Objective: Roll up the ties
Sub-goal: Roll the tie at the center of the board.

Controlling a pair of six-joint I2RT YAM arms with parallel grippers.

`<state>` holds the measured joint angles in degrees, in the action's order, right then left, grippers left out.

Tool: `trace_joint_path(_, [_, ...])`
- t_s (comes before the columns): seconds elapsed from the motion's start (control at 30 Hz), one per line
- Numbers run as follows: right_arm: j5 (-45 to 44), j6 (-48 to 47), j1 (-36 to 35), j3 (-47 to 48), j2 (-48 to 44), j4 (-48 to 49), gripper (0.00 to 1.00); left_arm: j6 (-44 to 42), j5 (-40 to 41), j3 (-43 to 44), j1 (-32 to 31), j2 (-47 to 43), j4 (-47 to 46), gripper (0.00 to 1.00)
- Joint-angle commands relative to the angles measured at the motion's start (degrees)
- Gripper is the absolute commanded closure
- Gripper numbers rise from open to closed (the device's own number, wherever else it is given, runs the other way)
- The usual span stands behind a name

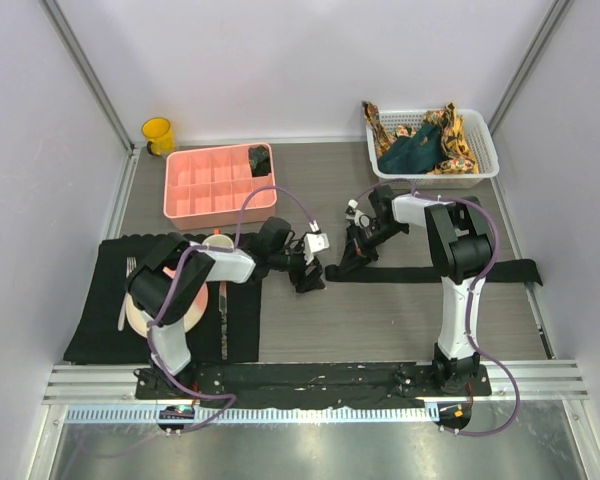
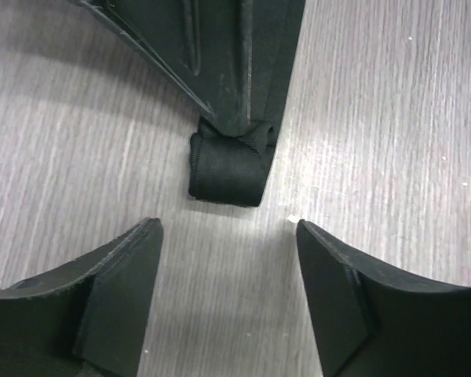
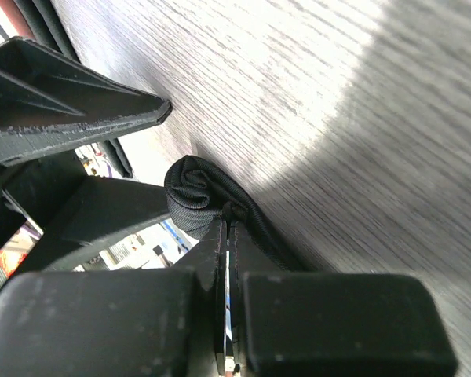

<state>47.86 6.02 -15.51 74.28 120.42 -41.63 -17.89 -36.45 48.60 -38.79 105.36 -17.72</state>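
Left pincer (image 2: 226, 226) fills the bottom of its own wrist cam, jaws spread wide w/ only bare desk (image 1: 380, 330) between them, gripping nothing. Just ahead of it, not touching, sits the rolled end of the black tie (image 2: 226, 169). Right pincer (image 3: 226, 236) is clamped tight on that roll from the opp side, jaws pressed together w/ the fabric coil bulging out at the tips. From the top cam the rest of the black tie lies flat as a straight strip running right across the wood, its far end close to the desk's right edge. Both pincers meet roughly mid-desk. Room-wise: a decent open band of wood between the strip and the metal rail (image 1: 540, 378) at the near edge, and more open wood behind the strip up to the basket (image 1: 480, 160). That white basket sits in the far right corner against the back wall, holding the teal tie (image 1: 410, 152) and the orange-yellow patterned ties (image 1: 455, 140), some draped over the rim. Far left there's a pink tray (image 1: 205, 185) w/ something dark in one far compartment, can't tell what, and a yellow mug (image 1: 158, 135) behind it near the left wall. Black mat (image 1: 100, 310) w/ a plate (image 1: 132, 315) takes the near left corner, partly under the left arm.
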Motion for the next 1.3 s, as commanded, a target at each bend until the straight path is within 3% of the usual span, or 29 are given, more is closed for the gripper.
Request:
trace_joint_path(0.0, [-11.55, -3.39, 0.13, -2.3, 3.15, 3.3, 0.99, 4.78, -5.21, -2.98, 0.64, 4.84, -7.67, 0.28])
trace_joint_path(0.3, [-14.63, -2.95, 0.3, -2.65, 5.0, 3.74, 0.99, 8.13, -9.87, -2.63, 0.47, 12.06, -18.32, 0.39])
trace_joint_path(0.4, [-14.72, -2.77, 0.39, -2.91, 5.26, 4.01, 0.99, 7.52, -8.82, -3.16, 0.03, 13.38, -19.02, 0.54])
trace_joint_path(0.43, [-14.63, -2.6, 0.22, -2.91, 5.35, 4.53, 0.99, 7.34, -8.38, -3.16, -0.24, 13.2, -19.02, 0.63])
trace_joint_path(0.53, [-12.09, -1.72, 0.13, -3.0, 5.18, 6.2, 0.99, 3.23, -4.7, -1.94, -1.64, 10.22, -10.29, 0.74])
trace_joint_path(0.77, [-7.25, 1.36, -1.63, -2.04, 3.86, 10.07, 0.99, -4.87, 8.48, 6.5, -6.12, 2.66, 13.56, 0.79])
trace_joint_path(0.97, [-4.71, 0.14, -1.46, -1.95, 1.93, 9.11, 0.98, -7.59, 18.68, 16.25, -9.55, 4.93, 31.23, 0.82])
trace_joint_path(1.1, [-1.72, -1.62, 0.74, -0.63, -1.41, 4.55, 0.87, -8.48, 21.41, 22.84, -10.26, 9.15, 41.86, 0.85])
trace_joint_path(1.27, [4.69, -2.07, 3.73, 0.69, -3.35, 0.41, 0.68, -8.65, 21.68, 23.38, -10.43, 9.69, 44.08, 0.85])
